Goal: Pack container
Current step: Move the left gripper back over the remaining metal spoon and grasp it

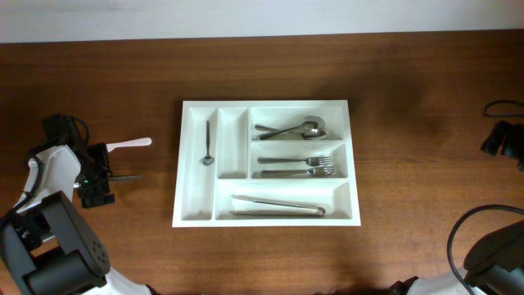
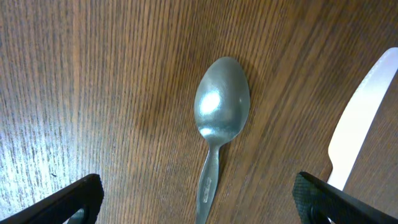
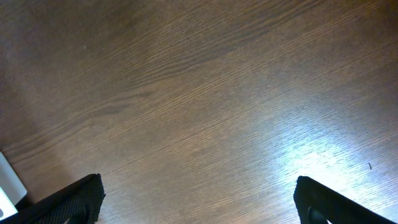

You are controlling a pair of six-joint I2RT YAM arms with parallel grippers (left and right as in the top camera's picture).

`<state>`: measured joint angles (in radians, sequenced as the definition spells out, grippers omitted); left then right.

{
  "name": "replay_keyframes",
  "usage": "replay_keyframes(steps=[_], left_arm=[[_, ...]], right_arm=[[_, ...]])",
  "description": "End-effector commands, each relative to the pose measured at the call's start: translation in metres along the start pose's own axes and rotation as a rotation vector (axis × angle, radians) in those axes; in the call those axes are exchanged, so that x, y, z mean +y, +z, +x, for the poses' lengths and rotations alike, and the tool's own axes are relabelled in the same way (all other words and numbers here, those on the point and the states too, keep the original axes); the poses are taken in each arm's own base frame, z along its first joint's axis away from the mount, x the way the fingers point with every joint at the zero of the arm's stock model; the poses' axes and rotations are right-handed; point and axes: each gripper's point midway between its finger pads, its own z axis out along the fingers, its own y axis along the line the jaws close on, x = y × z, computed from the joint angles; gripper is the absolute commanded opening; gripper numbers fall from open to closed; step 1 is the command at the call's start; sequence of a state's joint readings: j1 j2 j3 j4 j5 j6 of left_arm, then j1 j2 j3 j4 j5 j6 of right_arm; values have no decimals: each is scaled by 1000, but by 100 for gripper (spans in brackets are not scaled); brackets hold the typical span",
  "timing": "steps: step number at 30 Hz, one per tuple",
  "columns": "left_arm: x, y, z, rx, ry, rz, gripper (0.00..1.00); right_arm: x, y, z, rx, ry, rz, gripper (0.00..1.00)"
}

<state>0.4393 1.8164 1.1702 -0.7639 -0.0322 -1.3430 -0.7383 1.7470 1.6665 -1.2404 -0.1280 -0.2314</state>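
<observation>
The white container (image 1: pixel 262 104) sits mid-table. It holds a small spoon (image 1: pixel 208 143) in a narrow compartment, spoons (image 1: pixel 291 129), forks (image 1: pixel 299 166) and knives (image 1: pixel 278 205) in the wide ones. My left gripper (image 1: pixel 100 175) is open at the table's left, low over a metal spoon (image 2: pixel 221 112) lying on the wood. The spoon's handle runs between the open fingers (image 2: pixel 199 202) without touching them. My right gripper (image 1: pixel 499 138) is at the far right edge, open and empty over bare wood (image 3: pixel 199 199).
A white plastic knife (image 2: pixel 360 124) lies just right of the metal spoon; it also shows in the overhead view (image 1: pixel 129 143). A white corner (image 3: pixel 9 186) shows at the lower left of the right wrist view. Cables lie at both table edges.
</observation>
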Motion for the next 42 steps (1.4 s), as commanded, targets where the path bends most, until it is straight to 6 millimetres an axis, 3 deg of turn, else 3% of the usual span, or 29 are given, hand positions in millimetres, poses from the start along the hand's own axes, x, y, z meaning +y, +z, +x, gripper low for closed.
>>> replay_keyframes(steps=[1, 21, 32, 42], left_arm=[[-2, 3, 0, 7, 17, -2, 99], [-1, 5, 0, 10, -30, -12, 99], [11, 26, 6, 37, -33, -85, 99], [14, 29, 4, 27, -32, -100, 99]], right_arm=[[-2, 3, 1, 11, 11, 4, 99], [-2, 3, 1, 11, 11, 4, 99], [-2, 3, 1, 11, 11, 4, 99], [-2, 3, 1, 11, 11, 4, 99]])
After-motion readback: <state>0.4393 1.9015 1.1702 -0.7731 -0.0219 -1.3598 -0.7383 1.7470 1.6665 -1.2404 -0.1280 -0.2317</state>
